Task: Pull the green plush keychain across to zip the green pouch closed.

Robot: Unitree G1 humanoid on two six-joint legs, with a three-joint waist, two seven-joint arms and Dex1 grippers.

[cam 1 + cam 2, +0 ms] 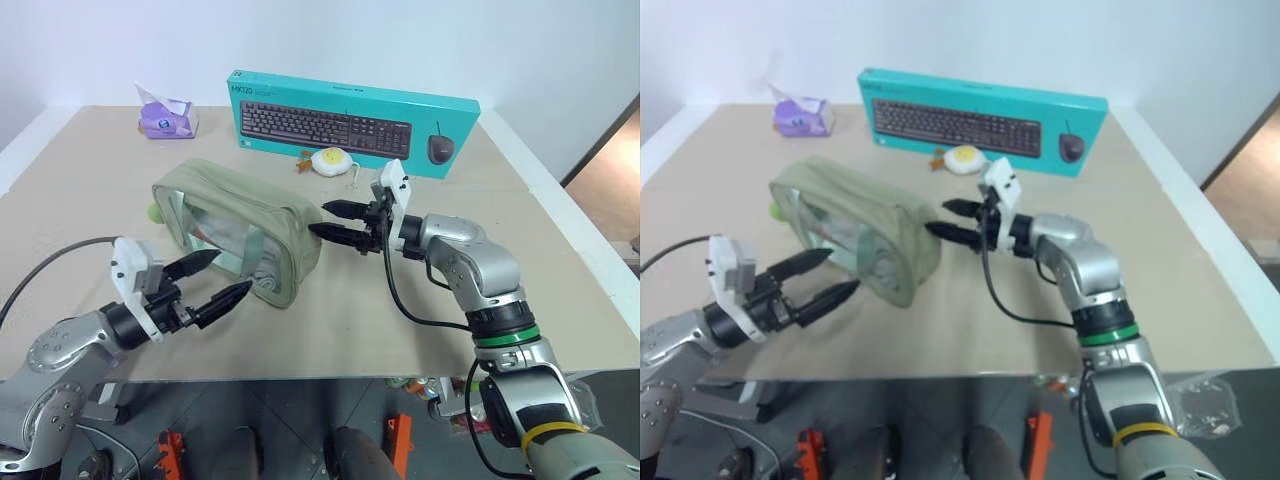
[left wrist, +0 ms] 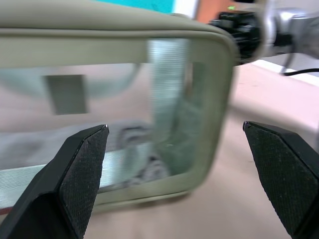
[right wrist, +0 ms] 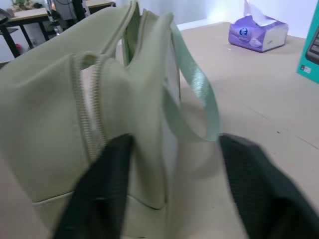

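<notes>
Green pouch [image 1: 240, 230], one only, lies near the middle of the table [image 1: 560, 270], its long axis running from about ten o'clock to four o'clock in the head views, clear window panels facing the robot. One green plush keychain [image 1: 154, 212] peeks out at the pouch's far left end, at roughly nine o'clock from the pouch's centre, touching that end. The right arm reaches in from four o'clock, forearm bent at the elbow and its wrist turned so the right gripper [image 1: 338, 223] points level toward nine o'clock, its two black fingers spread partway with their tips just beside the pouch's right end; in the right wrist view that end and its ribbon loop sit between the fingers, but whether they touch the fabric cannot be told, and nothing is plainly held. The left arm comes from seven o'clock, held low, the left gripper [image 1: 217, 277] pointing toward two o'clock at the pouch's near side, jaws wide apart and holding nothing. Behind the pouch, at twelve o'clock, stand one teal keyboard box [image 1: 350, 122], one fried-egg plush [image 1: 331, 161] just before it, and one purple tissue pack [image 1: 168, 117] at eleven o'clock.
</notes>
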